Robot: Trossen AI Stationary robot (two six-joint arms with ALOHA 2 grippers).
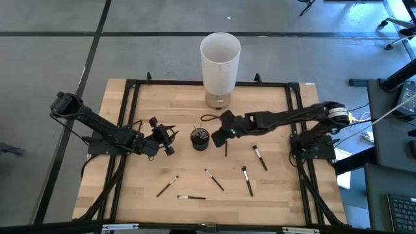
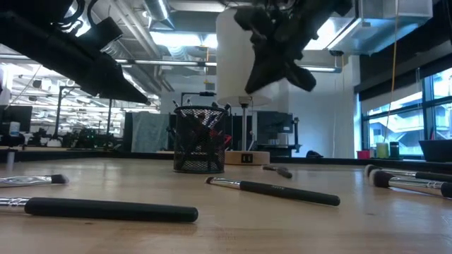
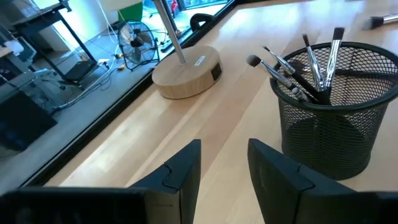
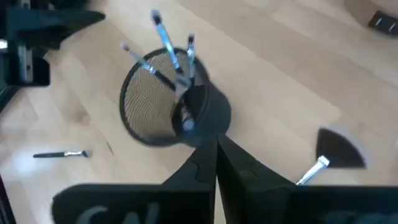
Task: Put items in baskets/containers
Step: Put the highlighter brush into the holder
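Note:
A small, dark mesh cup (image 1: pixel 199 138) (image 2: pixel 200 139) (image 3: pixel 336 118) (image 4: pixel 168 99) stands upright mid-table. Several brushes stand in it, bristle tips up. More dark-handled brushes lie flat on the wood nearer the front edge (image 1: pixel 214 180) (image 1: pixel 247 181) (image 1: pixel 167 186) (image 2: pixel 275 189). One fan-tipped brush (image 4: pixel 336 152) (image 1: pixel 225 149) lies just under my right gripper. My right gripper (image 1: pixel 219 134) (image 4: pixel 216 152) hangs above the cup's right side, raised well off the table (image 2: pixel 282 49). It is shut, and nothing shows between its fingers. My left gripper (image 1: pixel 167 140) (image 3: pixel 224 168) hangs raised, left of the cup, and is open.
A tall white cylinder (image 1: pixel 220 62) on a round wooden base (image 3: pixel 186 71) stands behind the cup near the far edge. A dark cable loop (image 1: pixel 209 117) is on my right gripper. A black frame (image 1: pixel 133 104) borders the table. Bare wood shows between the loose brushes.

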